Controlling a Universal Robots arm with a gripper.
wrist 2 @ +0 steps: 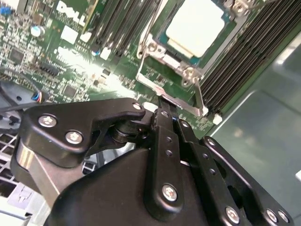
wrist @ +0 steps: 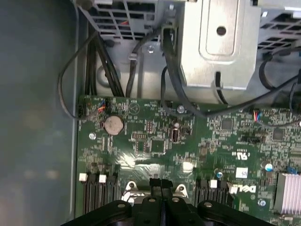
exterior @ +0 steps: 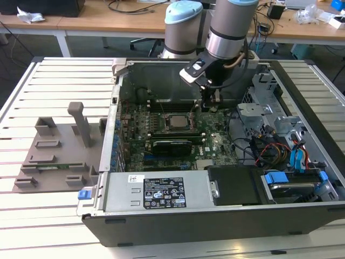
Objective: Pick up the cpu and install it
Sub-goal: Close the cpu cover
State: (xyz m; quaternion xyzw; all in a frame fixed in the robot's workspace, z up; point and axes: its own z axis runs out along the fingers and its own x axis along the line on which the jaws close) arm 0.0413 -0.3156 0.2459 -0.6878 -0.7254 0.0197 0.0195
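Observation:
The cpu, a silvery-white square, lies flat in the motherboard socket in the middle of the open computer case. In the second wrist view the cpu sits inside the socket's metal frame. My gripper hangs just to the exterior view's right of the socket, low over the board. Both wrist views show its black fingers pressed together with nothing between them. The gripper has its tips at the socket frame's edge, beside the thin metal lever; I cannot tell whether they touch it.
Memory slots flank the socket. A drive cage and loose cables fill the case on the exterior view's right. A grey fixture plate with upright posts stands outside the case on the left. The power supply is at the front.

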